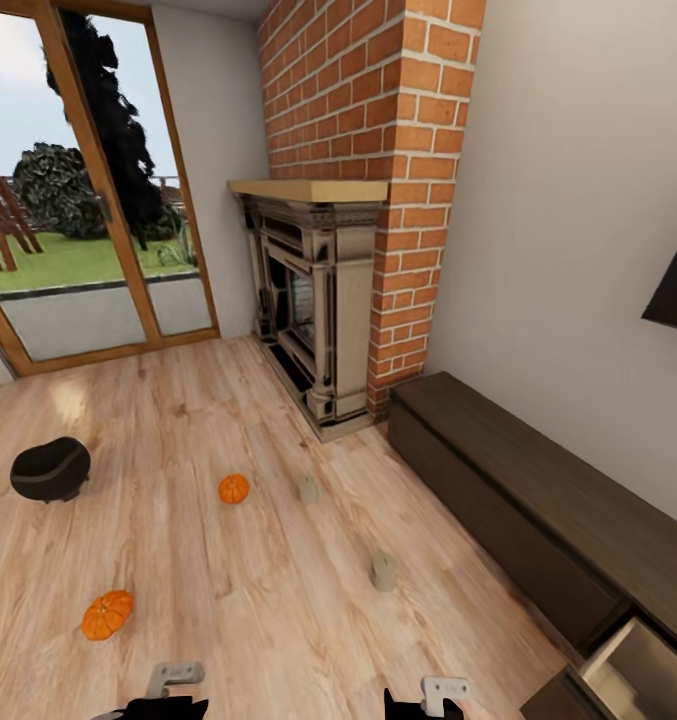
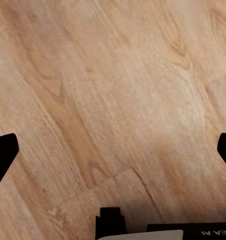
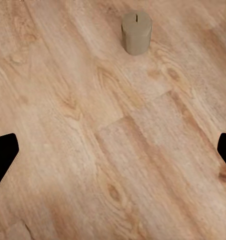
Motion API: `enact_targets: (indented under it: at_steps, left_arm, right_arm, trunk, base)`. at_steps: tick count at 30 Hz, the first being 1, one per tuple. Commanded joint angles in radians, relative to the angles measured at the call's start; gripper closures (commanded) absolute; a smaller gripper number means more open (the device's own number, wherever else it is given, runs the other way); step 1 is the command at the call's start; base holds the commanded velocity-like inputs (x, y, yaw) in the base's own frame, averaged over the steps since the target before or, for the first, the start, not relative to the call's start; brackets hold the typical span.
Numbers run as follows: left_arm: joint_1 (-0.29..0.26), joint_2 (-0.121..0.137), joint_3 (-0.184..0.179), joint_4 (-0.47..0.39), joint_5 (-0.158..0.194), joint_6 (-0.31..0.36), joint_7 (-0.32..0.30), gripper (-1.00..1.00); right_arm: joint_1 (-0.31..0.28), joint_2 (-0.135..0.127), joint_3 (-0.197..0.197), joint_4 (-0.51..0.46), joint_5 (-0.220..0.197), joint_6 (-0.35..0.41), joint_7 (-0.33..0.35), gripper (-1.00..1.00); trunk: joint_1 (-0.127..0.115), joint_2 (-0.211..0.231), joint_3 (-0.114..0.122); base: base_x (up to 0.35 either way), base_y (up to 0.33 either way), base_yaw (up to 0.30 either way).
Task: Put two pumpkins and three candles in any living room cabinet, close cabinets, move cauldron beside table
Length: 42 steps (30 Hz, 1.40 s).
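Both claws spread wide, empty: left claw (image 2: 113, 150) over bare floor (image 2: 113, 75); right claw (image 3: 113, 150) near candle (image 3: 136, 32), apart.

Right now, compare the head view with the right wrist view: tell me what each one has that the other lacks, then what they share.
Head view alone: two pumpkins, one further off and one nearer, the black cauldron, a second candle, the dark cabinet with one drawer pulled open, the brick fireplace and the glass door.

Right wrist view alone: the right gripper's dark fingertips at the frame edges, spread wide and empty.

Both: the nearer candle, upright on the wood floor.
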<state>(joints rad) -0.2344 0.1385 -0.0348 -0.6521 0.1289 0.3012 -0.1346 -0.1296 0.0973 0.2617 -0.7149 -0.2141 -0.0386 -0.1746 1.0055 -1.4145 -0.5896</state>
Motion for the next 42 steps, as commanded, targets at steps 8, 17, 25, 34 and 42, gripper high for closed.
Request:
enact_targets:
  at_steps: [8,17,25,34,42]
  left_arm:
    - [0.0,0.001,-0.005,-0.001,0.008,-0.014,0.001,-1.0]
    - [0.0,0.0,-0.005,0.0,0.006,-0.014,0.002,-1.0]
    - [0.0,0.0,-0.005,0.0,0.002,-0.015,0.002,-1.0]
    - [0.0,0.001,-0.005,0.0,0.001,-0.016,0.001,-1.0]
    - [-0.001,0.001,-0.006,0.043,0.0,-0.034,0.002,-1.0]
  right_arm:
    - [-0.001,-0.001,0.005,0.0,-0.01,-0.004,-0.006,-1.0]
    - [-0.001,-0.002,0.005,0.0,-0.011,-0.004,-0.005,-1.0]
    - [-0.001,-0.002,0.004,0.0,-0.011,-0.004,-0.008,-1.0]
    - [-0.001,-0.002,0.002,0.0,-0.011,-0.008,-0.008,-1.0]
    - [0.029,-0.005,0.001,-0.034,-0.008,-0.035,-0.007,-1.0]
  trunk:
    - [0.0,0.0,-0.001]
    - [0.0,0.0,-0.001]
    - [0.0,0.0,-0.001]
    - [0.0,0.0,-0.001]
    - [0.0,0.0,-0.001]
  base:
    - [0.037,0.168,-0.005]
    - [0.084,0.249,-0.109]
    - [0.299,0.091,-0.116]
    - [0.336,0.003,-0.004]
    - [0.337,0.0,0.0]
